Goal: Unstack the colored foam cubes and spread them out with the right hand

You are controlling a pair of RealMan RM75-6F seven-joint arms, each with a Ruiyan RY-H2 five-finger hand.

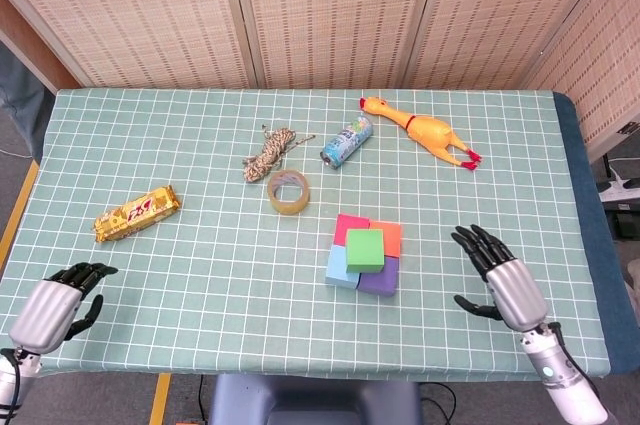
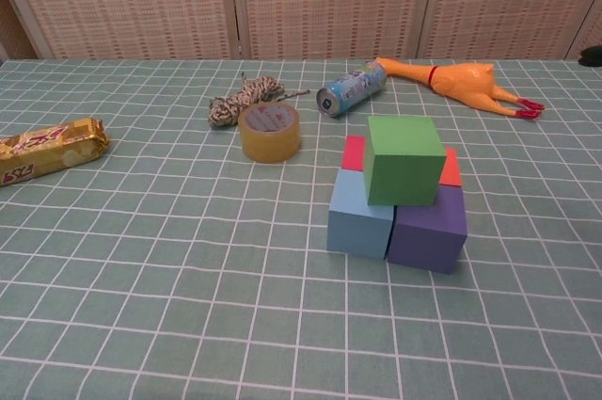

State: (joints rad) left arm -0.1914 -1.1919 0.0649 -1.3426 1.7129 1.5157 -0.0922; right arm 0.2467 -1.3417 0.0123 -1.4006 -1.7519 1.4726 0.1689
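Only head view shows right hand (image 1: 503, 280), fingers spread, empty.

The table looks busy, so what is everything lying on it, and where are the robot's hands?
green foam cube: one, green, on top of the stack, mid-table
light blue cube: one, front left of base
purple cube: one, front right of base
pink cube: one, back left of base
orange cube: one, back right of base
tape roll: one, yellowish, left of the stack
rope bundle: one, beige, behind the tape
can: one, bluish, lying down
rubber chicken: one, yellow, far right
snack bar: one, gold, left
left hand: empty, near left edge
right hand: fingers spread, right of the stack
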